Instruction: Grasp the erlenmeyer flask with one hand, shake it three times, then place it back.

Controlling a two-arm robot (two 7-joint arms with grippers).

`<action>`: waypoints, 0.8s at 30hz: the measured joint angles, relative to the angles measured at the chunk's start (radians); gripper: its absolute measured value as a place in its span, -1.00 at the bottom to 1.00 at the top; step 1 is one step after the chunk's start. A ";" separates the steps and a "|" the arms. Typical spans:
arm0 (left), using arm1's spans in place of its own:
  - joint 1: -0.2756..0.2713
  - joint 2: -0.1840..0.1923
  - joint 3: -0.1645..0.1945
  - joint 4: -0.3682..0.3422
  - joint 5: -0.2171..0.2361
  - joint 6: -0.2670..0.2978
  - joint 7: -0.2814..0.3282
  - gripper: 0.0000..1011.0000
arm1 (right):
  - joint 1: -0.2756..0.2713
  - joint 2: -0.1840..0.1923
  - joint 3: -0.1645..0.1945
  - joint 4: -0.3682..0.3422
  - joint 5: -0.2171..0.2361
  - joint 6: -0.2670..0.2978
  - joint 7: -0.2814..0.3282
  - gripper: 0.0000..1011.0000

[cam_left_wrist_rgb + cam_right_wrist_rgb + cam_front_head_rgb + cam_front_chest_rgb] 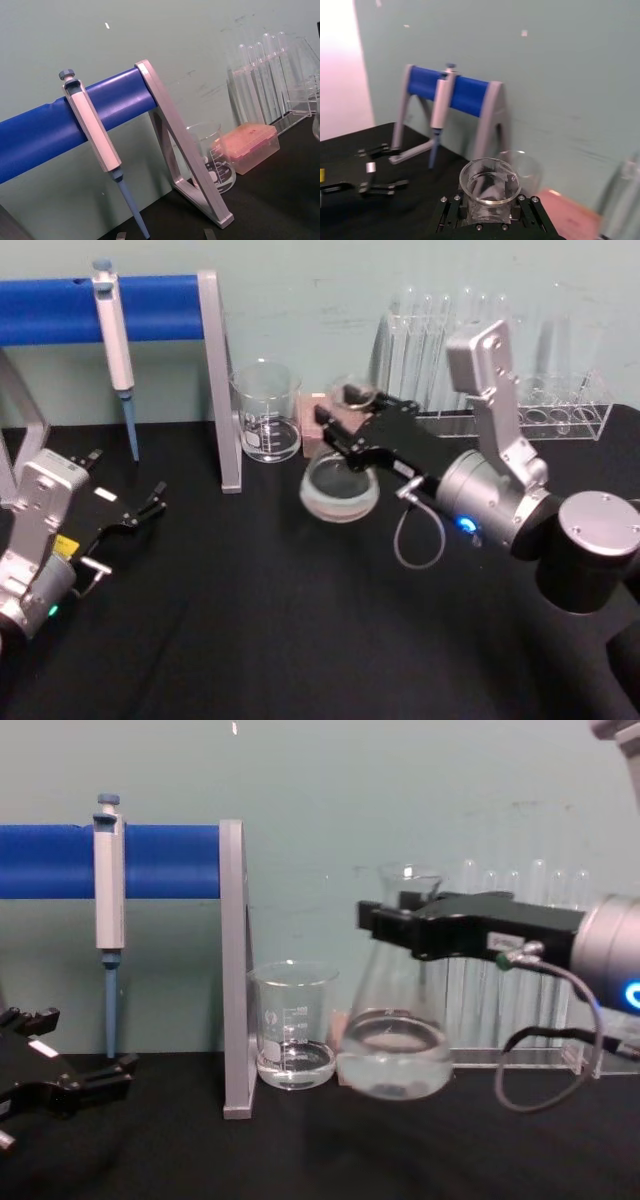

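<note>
While holding the erlenmeyer flask (pixel 395 1030) by its neck in the closed right hand (pixel 395 925), shake softly, upright, missing the beaker (pixel 293 1025) just left.

Right arm first: the right gripper (pixel 340 415) is looking all matte black, wearing a small white label (pixel 497 940) on its side. In its own wrist view it's showing little silver screws (pixel 455 198) along the bottom edge. Behind it, right of centre in the head view, a chunky silver wrist (pixel 490 502) is glowing with a blue ring light (pixel 467 526). A thin grey cable (pixel 396 540) is looping out underneath, running from a green-tipped plug (pixel 503 958). An angled silver bracket (pixel 495 380) is riding on top, and a fat black joint (pixel 585 570) is wearing a round silver cap (pixel 603 523). Lower left, the left gripper (pixel 157 497) is going black too, sporting a white tag (pixel 105 495), a yellow sticker (pixel 65 545) and a tiny green light (pixel 52 612).
</note>
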 joint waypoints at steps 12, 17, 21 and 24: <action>0.000 0.000 0.000 0.000 0.000 0.000 0.000 0.98 | 0.007 0.006 -0.066 -0.016 0.034 0.004 0.065 -0.11; 0.000 0.000 0.000 0.000 0.000 0.000 0.000 0.98 | 0.008 0.014 -0.095 -0.027 0.050 0.005 0.088 -0.11; 0.000 0.000 0.000 0.000 0.000 0.000 0.000 0.98 | 0.011 0.019 -0.111 -0.031 0.061 0.004 0.098 -0.11; 0.000 0.000 0.000 0.000 0.000 0.000 0.000 0.98 | 0.014 0.022 -0.122 -0.033 0.069 0.003 0.102 -0.11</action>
